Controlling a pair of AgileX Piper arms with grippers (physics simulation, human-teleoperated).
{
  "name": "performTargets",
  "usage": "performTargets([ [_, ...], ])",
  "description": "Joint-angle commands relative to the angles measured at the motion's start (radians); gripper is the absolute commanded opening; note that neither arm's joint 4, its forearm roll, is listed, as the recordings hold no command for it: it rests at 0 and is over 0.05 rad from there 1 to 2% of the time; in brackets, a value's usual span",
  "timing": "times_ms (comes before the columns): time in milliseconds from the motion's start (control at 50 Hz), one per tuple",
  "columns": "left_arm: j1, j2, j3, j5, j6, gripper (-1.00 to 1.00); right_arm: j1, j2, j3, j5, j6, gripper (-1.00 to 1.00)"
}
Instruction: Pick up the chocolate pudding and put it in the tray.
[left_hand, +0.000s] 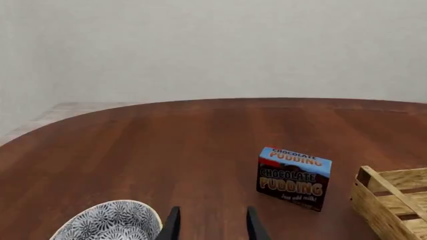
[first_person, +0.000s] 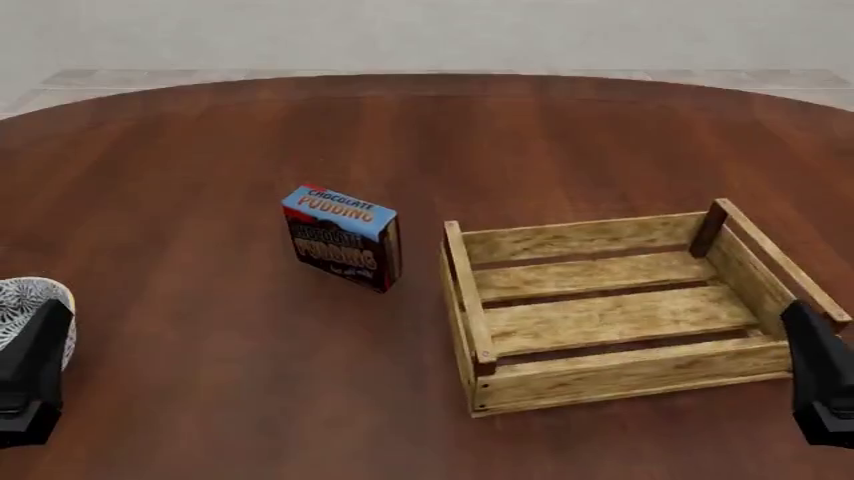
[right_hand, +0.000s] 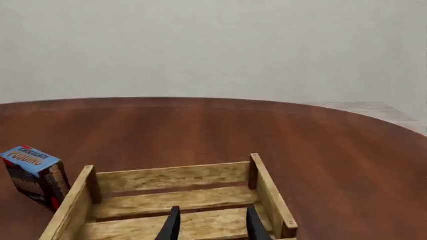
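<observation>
While your left gripper (left_hand: 209, 225) and right gripper (right_hand: 209, 225) hang parted and empty, the pudding carton (first_person: 342, 237) stands just left of the crate (first_person: 603, 372).

Worktop (first_person: 200, 330) carries everything. Chocolate pudding (first_person: 342, 237) stands upright near the middle, just left of the tray (first_person: 603, 375), apart from it, not touching. Tray sits right of centre, nothing in it. Bowl (first_person: 30, 300) at the far left edge, well apart from the pudding, nearer the arms' side than it. Left claw (left_hand: 210, 225) low at the near left, beside the bowl, pudding ahead and to its right. Right claw (right_hand: 210, 225) at the near right, over the tray's near edge.
</observation>
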Motion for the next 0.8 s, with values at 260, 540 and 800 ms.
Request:
performTargets([
  [260,0.0,-0.002,0.001,0.006,0.008,1.0,0.017,0.001,-0.006,0.013,0.0,1.0],
  [540,0.005,-0.002,0.001,0.008,0.002,1.0,0.067,0.024,-0.045,0.0,-0.022,1.0],
  [800,-0.004,-0.002,0.001,0.01,0.003,1.0,0.101,0.118,-0.109,-0.05,-0.05,1.0],
])
